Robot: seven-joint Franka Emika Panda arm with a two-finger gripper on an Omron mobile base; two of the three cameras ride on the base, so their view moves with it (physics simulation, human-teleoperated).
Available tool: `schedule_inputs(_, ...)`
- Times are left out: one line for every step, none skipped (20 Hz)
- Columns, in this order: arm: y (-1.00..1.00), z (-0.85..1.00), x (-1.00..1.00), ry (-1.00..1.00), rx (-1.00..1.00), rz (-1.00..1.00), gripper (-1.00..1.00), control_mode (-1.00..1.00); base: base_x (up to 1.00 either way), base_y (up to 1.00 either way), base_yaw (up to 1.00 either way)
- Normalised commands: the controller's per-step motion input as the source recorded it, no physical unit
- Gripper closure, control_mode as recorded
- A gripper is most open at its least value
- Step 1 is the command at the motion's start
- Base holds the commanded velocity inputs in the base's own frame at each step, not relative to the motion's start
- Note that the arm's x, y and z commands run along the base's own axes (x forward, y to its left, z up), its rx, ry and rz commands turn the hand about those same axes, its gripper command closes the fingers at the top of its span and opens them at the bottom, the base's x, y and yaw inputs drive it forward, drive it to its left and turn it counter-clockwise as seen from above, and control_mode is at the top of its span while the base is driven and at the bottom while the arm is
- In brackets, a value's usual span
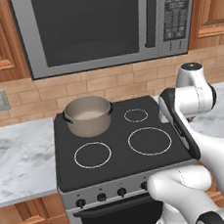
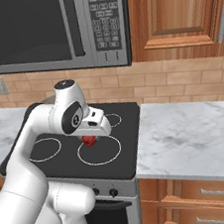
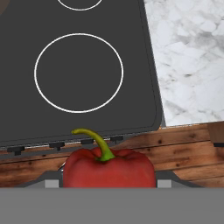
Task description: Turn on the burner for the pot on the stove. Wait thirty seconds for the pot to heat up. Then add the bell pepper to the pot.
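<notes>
My gripper [image 3: 109,183] is clamped on the bell pepper [image 3: 109,168], held above the stove [image 1: 116,133] front-right ring, so I'm on the add step, and next I'd carry it across to the pot [image 1: 88,115] at back-left & let go.

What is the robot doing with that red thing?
The robot arm is carrying a red bell pepper in its gripper, up in the air above the black stove. In the right base view the pepper hangs over the front right ring. The pot sits on the back left ring and looks empty so far, so the pepper has not gone in yet.
</notes>
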Motion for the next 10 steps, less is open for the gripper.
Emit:
schedule_inputs(0.0, 0.0, 0.0, 0.0, 0.0, 0.0, 1.0, -1.0, 0.0, 0.0, 0.0)
schedule_inputs(0.0, 0.0, 0.0, 0.0, 0.0, 0.0, 1.0, -1.0, 0.0, 0.0, 0.0)
schedule_inputs(0.0, 0.0, 0.0, 0.0, 0.0, 0.0, 1.0, -1.0, 0.0, 0.0, 0.0)
schedule_inputs(0.0, 0.0, 0.0, 0.0, 0.0, 0.0, 1.0, -1.0, 0.0, 0.0, 0.0)
schedule_inputs(0.0, 0.0, 0.0, 0.0, 0.0, 0.0, 1.0, -1.0, 0.0, 0.0, 0.0)
schedule_inputs(0.0, 0.0, 0.0, 0.0, 0.0, 0.0, 1.0, -1.0, 0.0, 0.0, 0.0)
schedule_inputs(0.0, 0.0, 0.0, 0.0, 0.0, 0.0, 1.0, -1.0, 0.0, 0.0, 0.0)
schedule_inputs(0.0, 0.0, 0.0, 0.0, 0.0, 0.0, 1.0, -1.0, 0.0, 0.0, 0.0)
schedule_inputs(0.0, 0.0, 0.0, 0.0, 0.0, 0.0, 1.0, -1.0, 0.0, 0.0, 0.0)
schedule_inputs(0.0, 0.0, 0.0, 0.0, 0.0, 0.0, 1.0, -1.0, 0.0, 0.0, 0.0)
